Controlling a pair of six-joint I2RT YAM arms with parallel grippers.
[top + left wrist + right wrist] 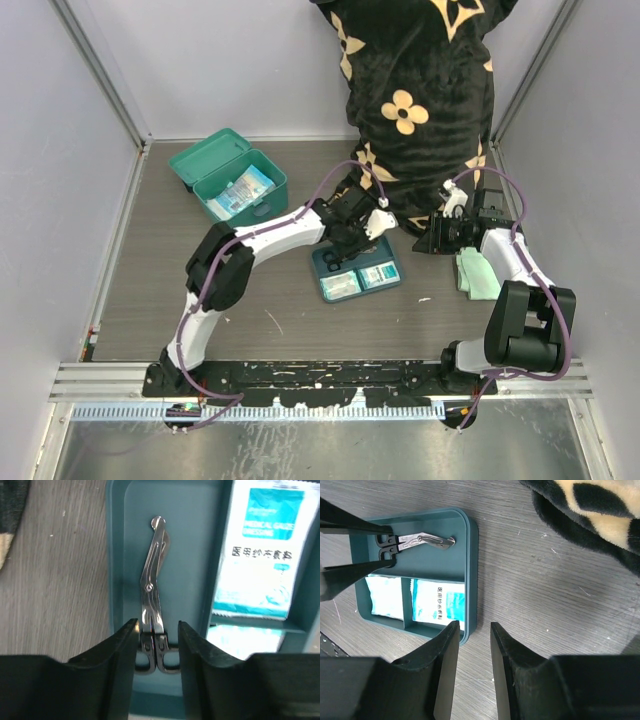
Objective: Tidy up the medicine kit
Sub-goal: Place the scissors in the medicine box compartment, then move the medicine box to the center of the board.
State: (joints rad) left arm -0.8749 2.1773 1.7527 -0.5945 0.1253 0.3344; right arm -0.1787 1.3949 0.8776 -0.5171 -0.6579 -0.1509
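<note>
Flanking scissors (152, 580) handles in the tray (192, 510), left pincer (157, 630) narrowly parted; right pincer (474, 627) likewise parted, but outside the tray.

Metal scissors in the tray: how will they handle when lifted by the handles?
Probably rigid: the scissors look like polished steel, so no flop, but likely slippery. Held at the handle loops, where the left gripper straddles them, the long blade end may droop or pivot. They lie flat on the tray floor, so unlikely to roll.
</note>
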